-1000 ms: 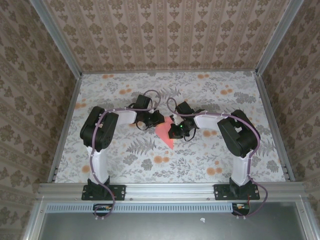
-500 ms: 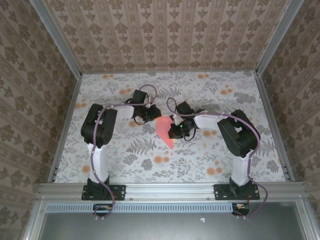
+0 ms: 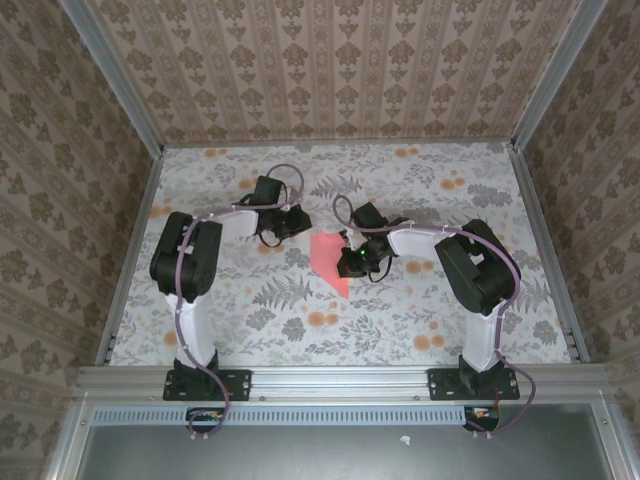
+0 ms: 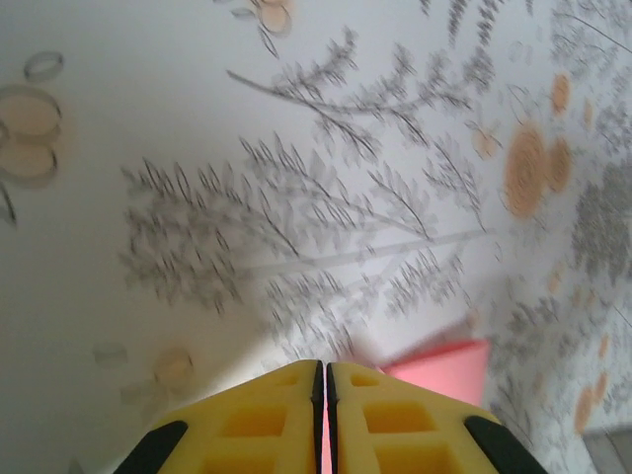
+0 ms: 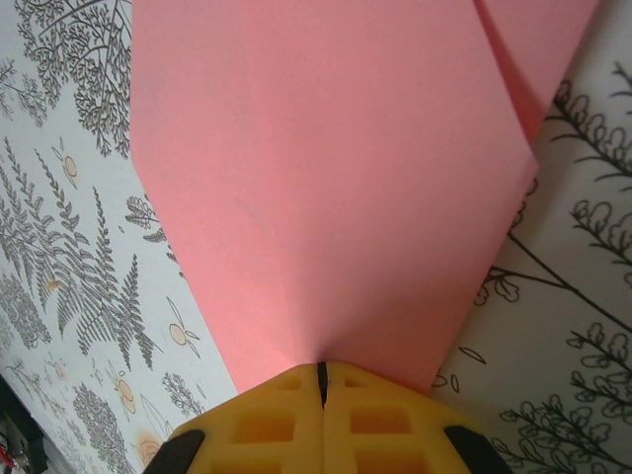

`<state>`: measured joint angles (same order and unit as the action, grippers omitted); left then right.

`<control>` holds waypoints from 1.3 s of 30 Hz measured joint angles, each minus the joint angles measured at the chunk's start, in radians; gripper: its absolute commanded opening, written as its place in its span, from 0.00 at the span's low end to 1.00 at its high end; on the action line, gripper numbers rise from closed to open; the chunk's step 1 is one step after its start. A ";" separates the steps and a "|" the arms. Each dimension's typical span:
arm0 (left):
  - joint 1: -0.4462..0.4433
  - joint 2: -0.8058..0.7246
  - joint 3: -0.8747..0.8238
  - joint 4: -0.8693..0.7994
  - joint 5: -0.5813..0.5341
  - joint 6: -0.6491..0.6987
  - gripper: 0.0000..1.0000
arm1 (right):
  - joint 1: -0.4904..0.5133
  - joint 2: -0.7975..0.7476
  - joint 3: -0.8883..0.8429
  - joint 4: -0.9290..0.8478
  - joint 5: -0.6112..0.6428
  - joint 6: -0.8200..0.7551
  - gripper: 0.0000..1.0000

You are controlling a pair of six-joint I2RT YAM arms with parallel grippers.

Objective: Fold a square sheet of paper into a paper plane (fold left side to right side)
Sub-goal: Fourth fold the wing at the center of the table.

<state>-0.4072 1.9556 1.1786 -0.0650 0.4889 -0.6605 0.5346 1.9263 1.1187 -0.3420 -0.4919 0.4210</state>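
Top external view: the flowered worktop [image 3: 430, 190] carries both arms. The left arm [image 3: 185, 265] has swung back toward the far left, so the left jaws now stand clear of the salmon-pink paper [image 3: 325, 258] they were over a second ago. The right arm [image 3: 475, 265] has not moved, and the right jaws sit at the paper's right edge. The paper lies mid-worktop between the two arms, already creased to a point aimed at the near edge. Left wrist view shows the left jaws slightly open and holding nothing, with a corner of the paper [image 4: 439, 367] just beyond. Right wrist view shows the right jaws closed, tips on the paper [image 5: 336, 178], apparently pinning it. I judge one fold pressed, and the left arm repositioning for the next
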 measured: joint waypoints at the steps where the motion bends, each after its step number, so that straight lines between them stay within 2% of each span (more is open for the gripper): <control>1: -0.008 -0.029 -0.014 -0.002 -0.002 0.003 0.13 | 0.000 0.000 0.002 -0.004 0.001 -0.003 0.00; 6: -0.089 -0.104 -0.035 -0.002 0.002 0.004 0.14 | 0.000 0.000 0.013 -0.029 0.013 -0.009 0.00; 12: -0.167 -0.049 -0.034 -0.002 0.024 0.004 0.13 | -0.001 0.000 0.014 -0.034 0.015 -0.020 0.00; 17: -0.168 0.029 -0.034 0.001 0.025 0.003 0.13 | -0.001 0.000 0.014 -0.034 0.015 -0.024 0.00; 26: -0.167 0.037 -0.040 0.023 0.020 0.003 0.13 | -0.014 -0.057 -0.021 -0.056 0.042 -0.012 0.00; 33: -0.167 0.037 -0.053 0.058 0.023 -0.001 0.13 | -0.013 -0.169 -0.042 -0.014 0.017 0.095 0.00; 39: -0.167 0.037 -0.057 0.070 0.023 -0.001 0.13 | 0.017 -0.113 -0.029 0.082 -0.009 0.199 0.00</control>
<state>-0.5747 1.9923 1.1213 0.0048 0.5121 -0.6617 0.5514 1.8133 1.0893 -0.2596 -0.5007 0.6201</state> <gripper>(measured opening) 0.131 0.048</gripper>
